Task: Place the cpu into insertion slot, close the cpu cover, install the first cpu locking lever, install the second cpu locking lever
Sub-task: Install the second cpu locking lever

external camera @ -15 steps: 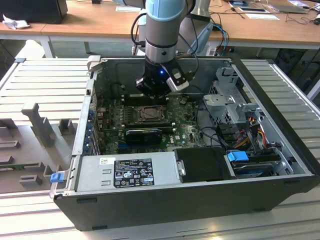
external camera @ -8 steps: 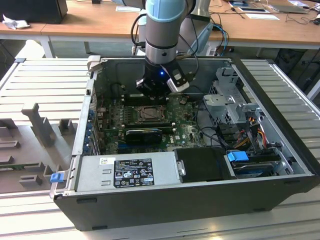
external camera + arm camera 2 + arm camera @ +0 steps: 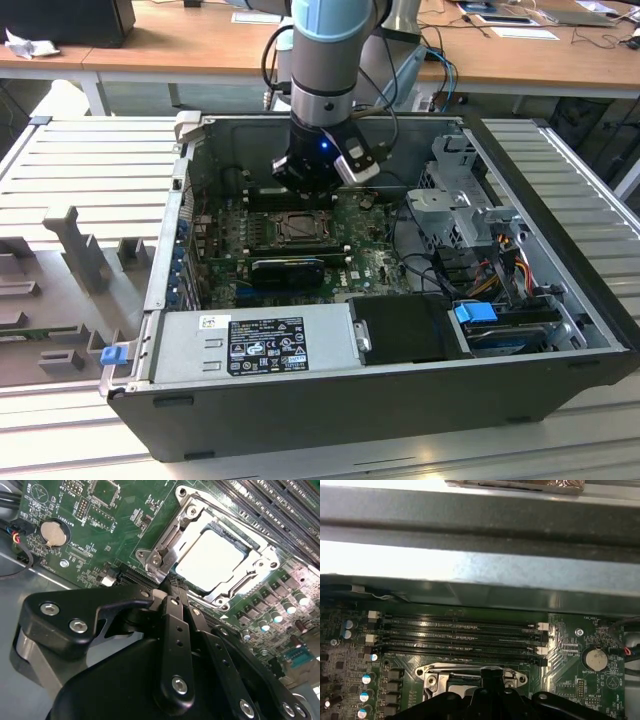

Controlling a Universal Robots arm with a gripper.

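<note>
The cpu (image 3: 210,557) lies in the insertion slot (image 3: 165,555) with the cpu cover (image 3: 260,560) down around it (memory slots (image 3: 460,637) run alongside), on the motherboard (image 3: 365,262) inside the case (image 3: 400,390).

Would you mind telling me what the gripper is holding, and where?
Nothing: the gripper is shut and empty, its tips at the cpu cover's edge; the cpu sits seated.

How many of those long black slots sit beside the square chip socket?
4 long black slots, lying side by side between the insertion slot and the case wall; more may be hidden.
</note>
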